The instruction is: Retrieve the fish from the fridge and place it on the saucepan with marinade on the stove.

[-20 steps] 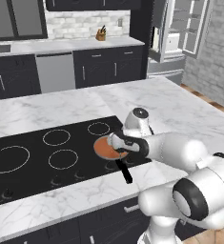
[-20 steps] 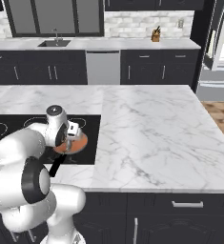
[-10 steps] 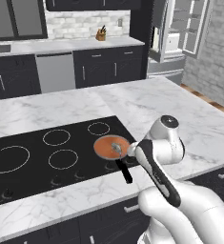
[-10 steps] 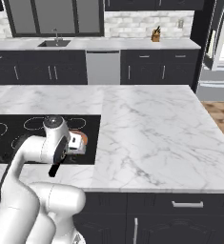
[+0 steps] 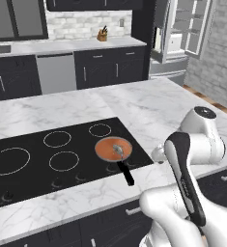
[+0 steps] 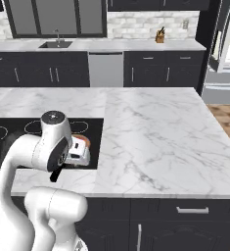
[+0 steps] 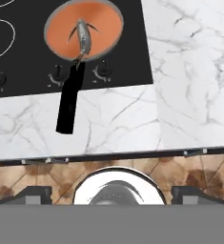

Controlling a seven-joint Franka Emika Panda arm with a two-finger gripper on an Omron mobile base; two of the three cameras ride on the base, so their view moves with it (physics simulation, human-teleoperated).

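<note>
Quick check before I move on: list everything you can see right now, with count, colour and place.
fish: one, silvery-grey, lying in the saucepan.
saucepan: one, black handle, on the stove's front right.
marinade: orange-red layer filling the pan.
stove: one, black glass, set in the marble island.
fridge: one, grey, door open, back right.
dishwasher: one, steel, back counter.
knife block: one, brown, back counter.
sink: one, back counter.
gripper: open, holding nothing, near the island's front edge.
</note>
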